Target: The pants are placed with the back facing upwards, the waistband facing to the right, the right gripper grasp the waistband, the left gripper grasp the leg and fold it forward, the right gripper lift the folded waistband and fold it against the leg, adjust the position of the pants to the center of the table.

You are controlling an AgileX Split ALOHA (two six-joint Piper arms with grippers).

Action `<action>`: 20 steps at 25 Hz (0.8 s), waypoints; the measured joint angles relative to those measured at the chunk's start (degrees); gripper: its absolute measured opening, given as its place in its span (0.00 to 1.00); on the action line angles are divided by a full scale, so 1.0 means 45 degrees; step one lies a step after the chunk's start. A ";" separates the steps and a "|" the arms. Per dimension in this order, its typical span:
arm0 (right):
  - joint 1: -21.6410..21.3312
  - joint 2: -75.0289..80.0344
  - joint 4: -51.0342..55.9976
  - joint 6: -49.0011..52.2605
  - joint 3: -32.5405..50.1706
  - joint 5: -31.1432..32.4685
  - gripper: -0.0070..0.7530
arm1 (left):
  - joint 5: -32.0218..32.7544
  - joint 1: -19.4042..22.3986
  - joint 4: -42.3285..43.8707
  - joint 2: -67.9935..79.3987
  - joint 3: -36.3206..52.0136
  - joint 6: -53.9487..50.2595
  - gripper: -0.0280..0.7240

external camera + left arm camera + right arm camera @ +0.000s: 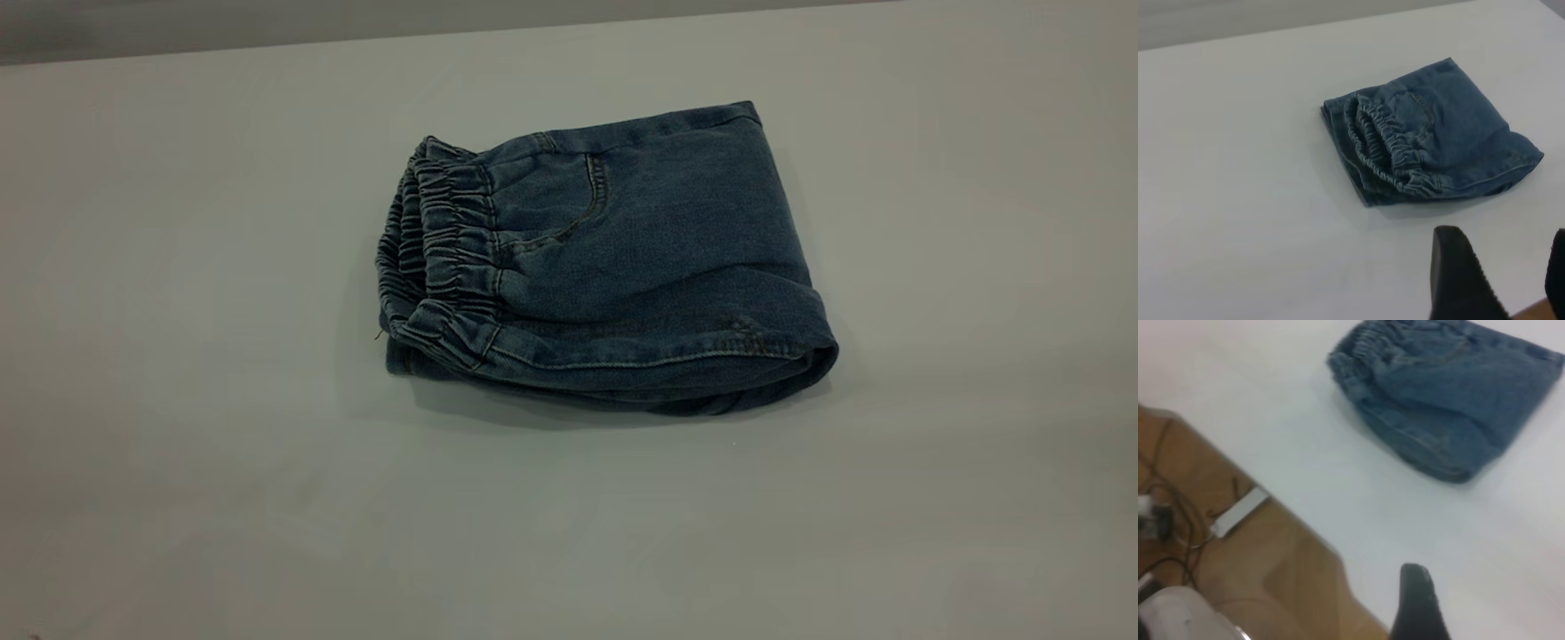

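Observation:
The pants lie folded into a compact blue denim bundle near the middle of the white table. Their ruched waistband faces left in the exterior view, stacked in layers, with a stitched pocket on top. The printed leg is hidden inside the fold. Neither arm appears in the exterior view. My left gripper hovers open over bare table, well short of the pants and the waistband. My right gripper shows only one black finger, with nothing beside it, far from the pants.
The table's edge runs diagonally through the right wrist view. Beyond it lies a wooden floor with cables, a white power strip and a white object. A sliver of floor also shows past the left gripper.

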 joint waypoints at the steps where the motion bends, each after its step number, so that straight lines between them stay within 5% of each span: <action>1: 0.0000 0.0000 -0.0009 0.0000 -0.0015 -0.0068 0.56 | 0.0000 0.0000 0.0000 0.0000 0.0000 0.0000 0.45; 15: -0.0059 0.0000 0.0090 -0.0011 -0.0015 -0.0069 0.56 | 0.0975 0.0000 -0.0073 0.0000 0.0024 0.0000 0.45; 20: -0.1956 0.0000 0.0250 -0.0011 -0.0015 -0.0042 0.56 | 0.0965 0.0000 -0.0073 0.0000 0.0024 0.0000 0.45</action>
